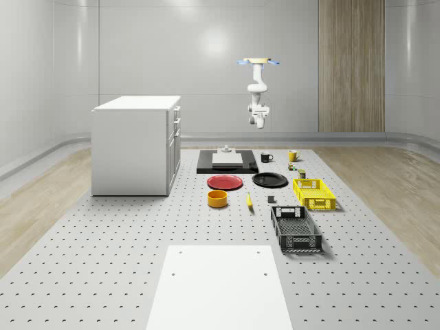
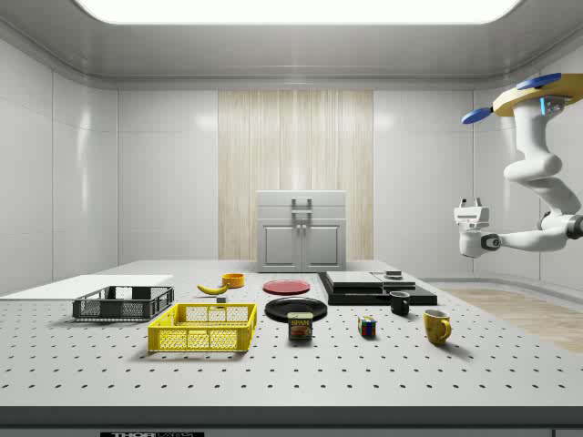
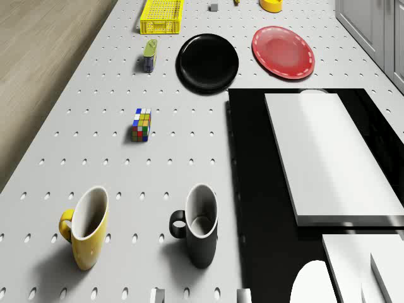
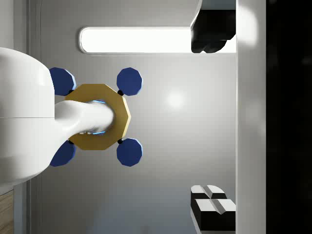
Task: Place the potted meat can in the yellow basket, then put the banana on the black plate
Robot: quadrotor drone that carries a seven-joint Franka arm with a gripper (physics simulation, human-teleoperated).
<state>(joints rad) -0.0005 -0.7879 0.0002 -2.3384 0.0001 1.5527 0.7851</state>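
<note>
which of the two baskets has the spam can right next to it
The yellow mesh basket: the potted meat can stands just beside it. The black mesh basket lies farther off.

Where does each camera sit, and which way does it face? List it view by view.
Whole-scene view: high at the table's near end, looking along it; the drone hovers at the far end, arm hanging.
Side view: low beside the table, facing the cabinet; drone and gripper at the side view's right.
Drone view: on the drone, looking forward and down at the mugs and black plate.
Wrist view: faces up at the drone's underside, fingers apart.
Shared: side and drone views both show the yellow basket.
</note>
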